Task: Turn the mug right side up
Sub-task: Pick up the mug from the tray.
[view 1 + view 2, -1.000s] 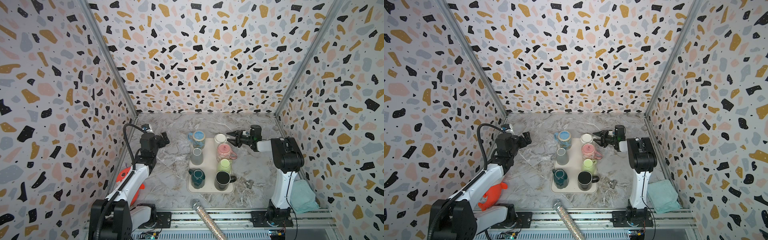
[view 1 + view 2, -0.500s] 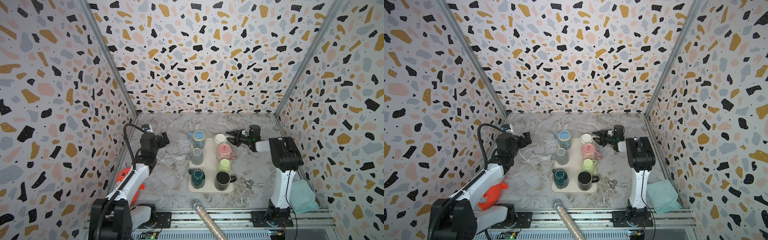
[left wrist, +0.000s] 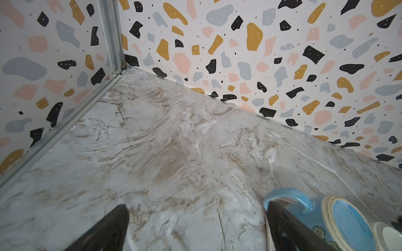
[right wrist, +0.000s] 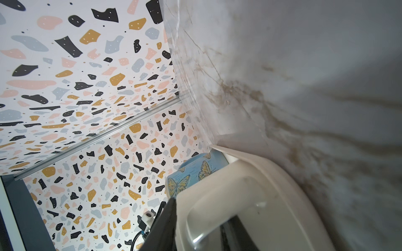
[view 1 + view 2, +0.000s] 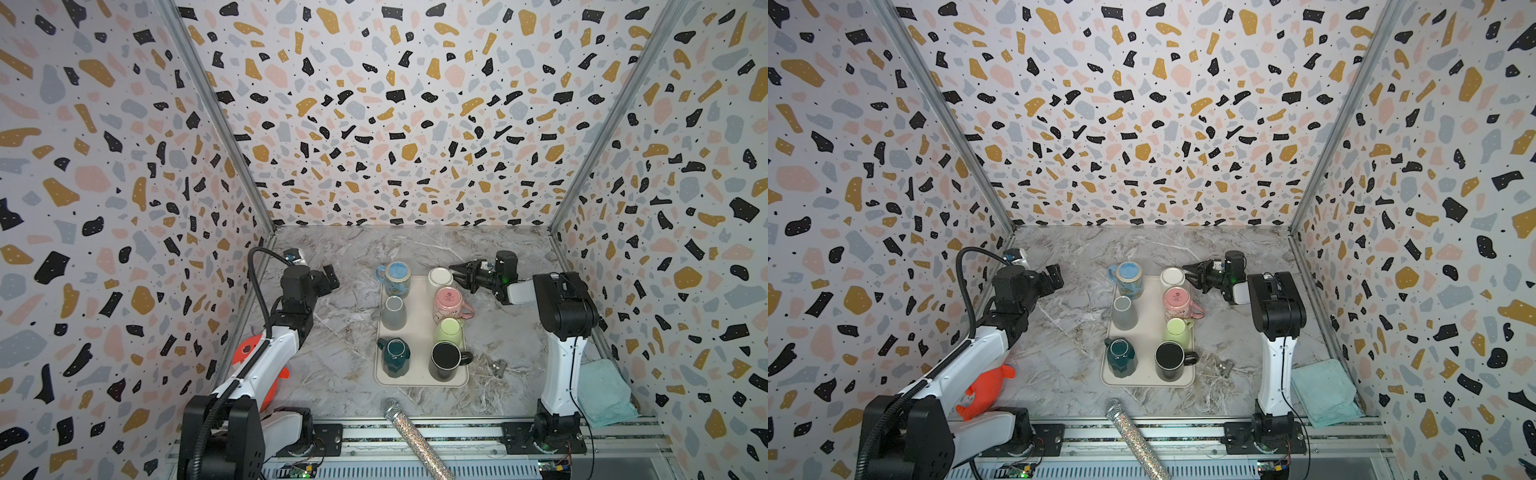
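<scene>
Closing on the handle (image 4: 217, 176) of the mug (image 5: 440, 277), the right hand (image 5: 456, 277) now stands narrower than a second ago; whether it grips yet, I cannot tell. The mug sits upside down just before it, so the flip looks next; the left hand (image 3: 195, 204) hangs open.

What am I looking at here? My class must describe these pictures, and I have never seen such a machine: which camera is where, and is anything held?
Two robot arms stand at a marble table, each ending in a two-fingered gripper. Two pictures look down from overhead, almost identical; the other two come from cameras on the arms' wrists. A tray carries mugs, mostly upside down. The right gripper straddles the handle of the white mug; whether it grips is unclear. The left gripper is open and empty. A toy fish, a microphone and a cloth lie nearby.
</scene>
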`<state>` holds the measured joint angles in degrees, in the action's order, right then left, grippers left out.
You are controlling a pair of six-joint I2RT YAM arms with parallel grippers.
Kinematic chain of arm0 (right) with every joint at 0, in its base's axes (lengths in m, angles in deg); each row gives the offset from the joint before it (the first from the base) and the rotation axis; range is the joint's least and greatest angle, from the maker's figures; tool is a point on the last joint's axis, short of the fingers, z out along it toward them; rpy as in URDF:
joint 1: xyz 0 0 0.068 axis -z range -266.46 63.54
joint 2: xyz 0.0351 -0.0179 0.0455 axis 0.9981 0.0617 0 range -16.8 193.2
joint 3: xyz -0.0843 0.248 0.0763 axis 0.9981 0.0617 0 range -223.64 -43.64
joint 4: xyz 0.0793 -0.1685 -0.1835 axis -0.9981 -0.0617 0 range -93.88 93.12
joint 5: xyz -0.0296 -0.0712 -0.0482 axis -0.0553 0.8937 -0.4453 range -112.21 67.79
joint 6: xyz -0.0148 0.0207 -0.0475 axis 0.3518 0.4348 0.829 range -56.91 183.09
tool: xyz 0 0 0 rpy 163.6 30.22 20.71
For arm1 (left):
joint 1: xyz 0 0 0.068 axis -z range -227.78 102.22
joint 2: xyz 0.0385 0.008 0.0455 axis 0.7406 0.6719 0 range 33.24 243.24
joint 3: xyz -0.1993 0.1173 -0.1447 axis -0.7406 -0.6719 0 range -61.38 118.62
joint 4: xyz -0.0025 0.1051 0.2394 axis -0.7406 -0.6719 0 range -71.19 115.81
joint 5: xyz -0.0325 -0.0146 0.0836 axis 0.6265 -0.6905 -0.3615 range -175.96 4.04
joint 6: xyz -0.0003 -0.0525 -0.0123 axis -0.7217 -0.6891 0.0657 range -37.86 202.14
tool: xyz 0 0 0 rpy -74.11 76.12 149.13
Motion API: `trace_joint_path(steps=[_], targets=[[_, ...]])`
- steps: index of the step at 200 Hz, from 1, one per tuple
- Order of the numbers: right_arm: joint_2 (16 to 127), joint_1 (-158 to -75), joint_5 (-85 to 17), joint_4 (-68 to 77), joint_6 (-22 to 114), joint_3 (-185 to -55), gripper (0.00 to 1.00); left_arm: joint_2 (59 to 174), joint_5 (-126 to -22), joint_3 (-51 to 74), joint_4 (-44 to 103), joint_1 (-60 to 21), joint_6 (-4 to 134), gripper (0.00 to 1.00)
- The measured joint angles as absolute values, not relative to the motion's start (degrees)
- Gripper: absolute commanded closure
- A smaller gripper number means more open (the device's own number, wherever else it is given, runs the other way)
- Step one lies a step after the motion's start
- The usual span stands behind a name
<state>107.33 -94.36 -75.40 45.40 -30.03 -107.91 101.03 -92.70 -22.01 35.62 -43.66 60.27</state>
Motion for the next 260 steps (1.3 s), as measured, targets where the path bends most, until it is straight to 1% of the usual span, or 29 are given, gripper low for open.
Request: trace_joint_path(steps=[45,101,260], targets=[[108.01,-94.47,-75.44,46.52,-31.10,-108.76,0.85,101.03,-92.79,-22.01,35.59,-43.66,60.27,0.00],[108.47,-94.73,-75.92,47.87,-31.84,-109.30,1.00,101.03,-92.96,-22.01,35.29,-43.66,60.29,0.00],[108.88,-95.67,-77.17,52.07,-31.84,-109.79,1.00,101.03,-93.60,-22.01,34.76,-43.66,60.31,0.00]])
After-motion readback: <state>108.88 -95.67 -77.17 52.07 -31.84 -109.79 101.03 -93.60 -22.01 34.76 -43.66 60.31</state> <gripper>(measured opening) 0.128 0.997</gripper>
